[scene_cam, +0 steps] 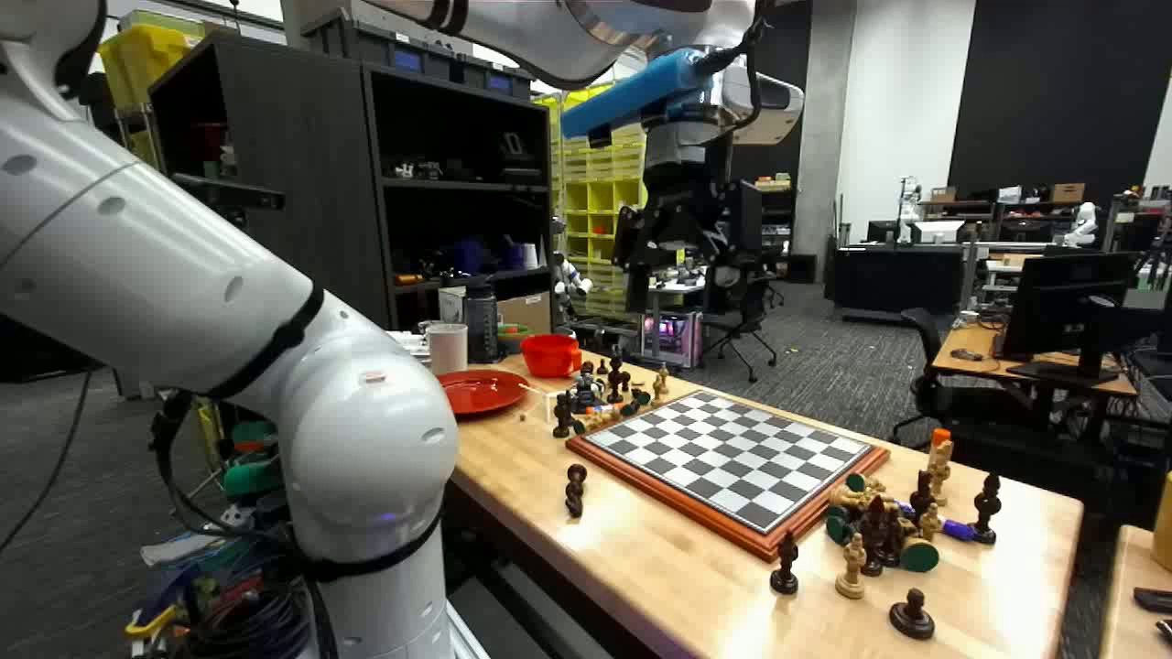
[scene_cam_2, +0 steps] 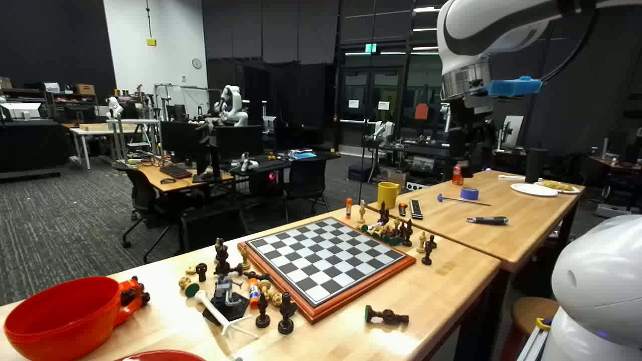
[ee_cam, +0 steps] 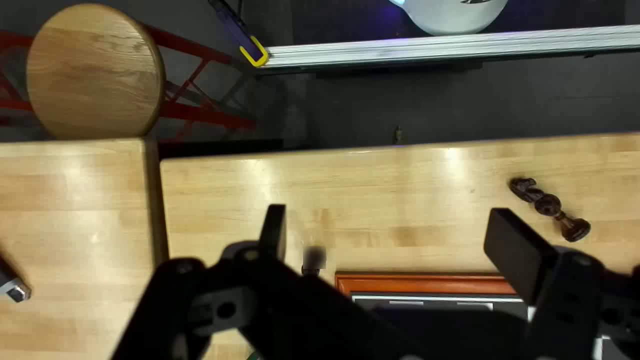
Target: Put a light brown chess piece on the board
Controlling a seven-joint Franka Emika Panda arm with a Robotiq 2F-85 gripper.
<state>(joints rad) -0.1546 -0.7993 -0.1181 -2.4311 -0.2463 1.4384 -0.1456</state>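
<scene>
- Reddish-brown-rimmed chessboard (scene_cam_2: 326, 260) lies flat on the table (scene_cam_2: 441, 276), seen in both exterior views.
- One light brown chess piece (scene_cam: 851, 567) stands upright on the table, near a corner of the chessboard. A second (scene_cam: 661, 384) stands upright just beside the opposite side. More of the same colour lie toppled among dark brown pieces (scene_cam: 986, 508). Which one the task means: cannot tell.
- Tool (ee_cam: 395, 245): jaws spread wide, pads well apart; bare wood and a stretch of the chessboard's rim show between them in the wrist view. Raised well above the table.
- Fallen dark piece (scene_cam_2: 386, 316) on its side near the rim; visible in all three views.
- Writing, near: orange-capped tube (scene_cam_2: 254, 293) among the pieces beside the chessboard carries a white-and-blue label; print too small to read. Small sticker (scene_cam: 372, 376) on the white arm (scene_cam: 375, 439): illegible.
- Writing, background: white sheets (scene_cam_2: 353, 104) on the dark doors (scene_cam_2: 371, 82), text not legible. Green lit sign (scene_cam_2: 370, 48) above, marking too small. Round wall clock (scene_cam_2: 196, 63), dial unreadable. Cardboard box (scene_cam: 522, 313) bears a pale label, illegible.
</scene>
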